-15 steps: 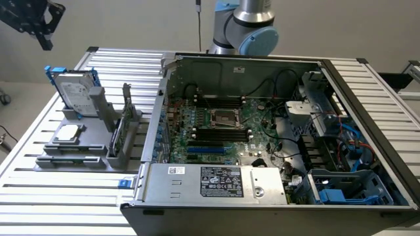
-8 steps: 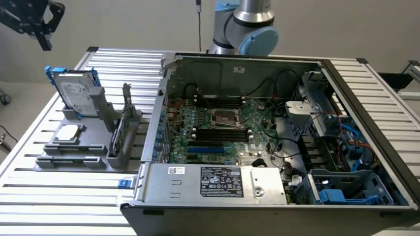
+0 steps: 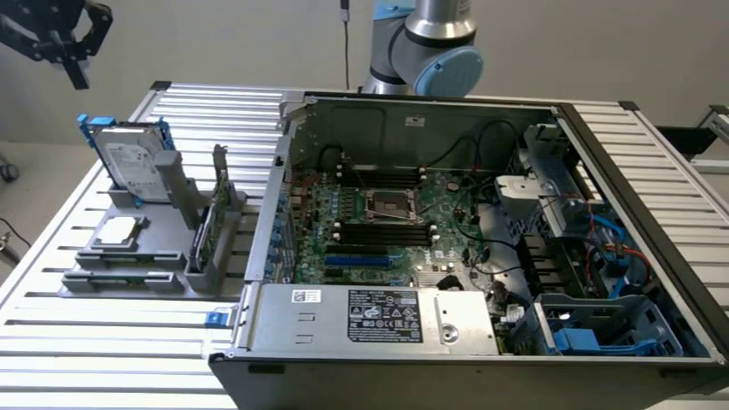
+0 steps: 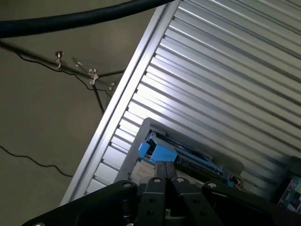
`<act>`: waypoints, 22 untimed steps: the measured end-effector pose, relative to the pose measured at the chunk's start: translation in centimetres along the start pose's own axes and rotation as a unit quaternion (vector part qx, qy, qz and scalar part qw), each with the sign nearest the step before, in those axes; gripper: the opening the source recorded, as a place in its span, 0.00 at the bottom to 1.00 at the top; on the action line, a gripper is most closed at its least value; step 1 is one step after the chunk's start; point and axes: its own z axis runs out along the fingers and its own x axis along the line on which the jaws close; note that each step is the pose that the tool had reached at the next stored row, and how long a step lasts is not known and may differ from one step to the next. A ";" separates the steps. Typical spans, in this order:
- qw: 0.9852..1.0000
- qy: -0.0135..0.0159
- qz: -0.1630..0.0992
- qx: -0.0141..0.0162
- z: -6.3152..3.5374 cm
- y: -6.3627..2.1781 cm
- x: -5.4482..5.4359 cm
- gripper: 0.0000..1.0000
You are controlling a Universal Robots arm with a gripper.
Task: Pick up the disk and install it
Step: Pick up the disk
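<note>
Front edge, exterior view: open computer case (image 3: pixel 479 256) lying flat on the slatted bench (image 3: pixel 102 359). Power supply (image 3: pixel 376 318) along the near lip, motherboard (image 3: pixel 387 213) behind it.

Beside the case, toward the exterior view's left: grey stand (image 3: pixel 148 256). Small square chip (image 3: pixel 119 231) lies flat on it; thin green card (image 3: pixel 217 213) stands upright in a slot. At the stand's far end is the disk (image 3: pixel 129 162), upright and leaning a little, label facing out, blue frame (image 3: pixel 85 128) along its edges. Not yet picked up.

Above and beyond the disk: jaws hanging in the air, well apart from it, pressed fully together with nothing between them. Wrist view looks down past them onto the blue frame's upper edge (image 4: pixel 160 153) and the bench slats.

Farthest back: arm (image 3: pixel 428 43) rising behind the case.

Handling, my reading: metal body, stiff, weighty for its size. The broad faces are smooth and probably slippery, and it is likely touchy about knocks. The plastic frame may flex. The upper end stands clear of the stand, so the best hold looks like a pinch across the two broad faces there.
</note>
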 end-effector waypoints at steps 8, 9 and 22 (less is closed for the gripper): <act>0.997 0.003 -0.072 0.003 0.12 -0.01 0.0 0.11; 0.997 0.004 -0.082 0.004 0.14 -0.01 0.0 0.11; 0.980 0.008 -0.198 0.010 0.79 -0.03 0.0 0.11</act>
